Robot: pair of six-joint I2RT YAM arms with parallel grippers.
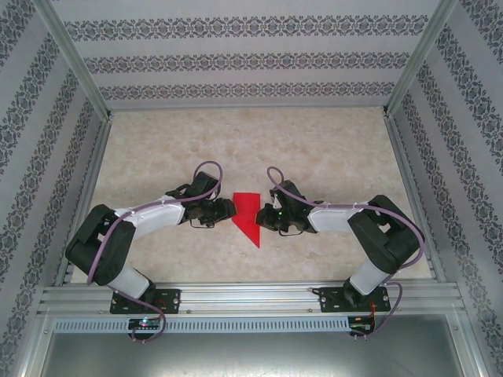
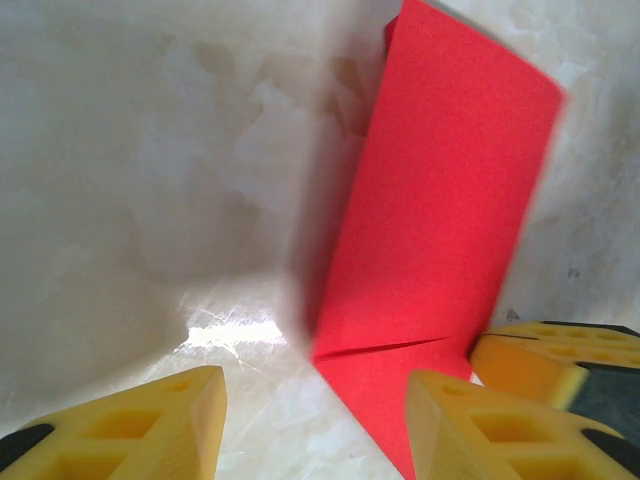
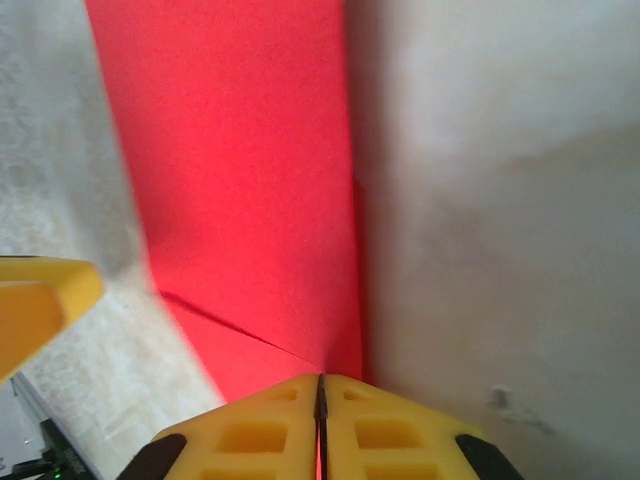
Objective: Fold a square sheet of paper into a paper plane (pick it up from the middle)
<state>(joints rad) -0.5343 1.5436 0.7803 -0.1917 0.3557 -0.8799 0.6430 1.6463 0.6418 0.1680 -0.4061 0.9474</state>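
Red paper plane (image 1: 247, 210), right jaws pinching it; left jaws apart

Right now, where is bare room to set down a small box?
Free: the far half of the table, between back wall and arms; also the near strip between the arm bases and the red paper. Crowded: the middle, where left tool and right tool meet at it.

1. Thin bright red folded paper sheet (image 1: 247, 216): matt, smooth, sharply creased.
2. Pale marble-patterned table top (image 1: 330, 149): smooth and glossy, with glare at eight o'clock from the sheet in the left wrist view.
3. Yellow hollow-celled gripper fingers (image 3: 250, 435): matt plastic.
4. Silver frame rail (image 1: 251, 297): dull bare metal.
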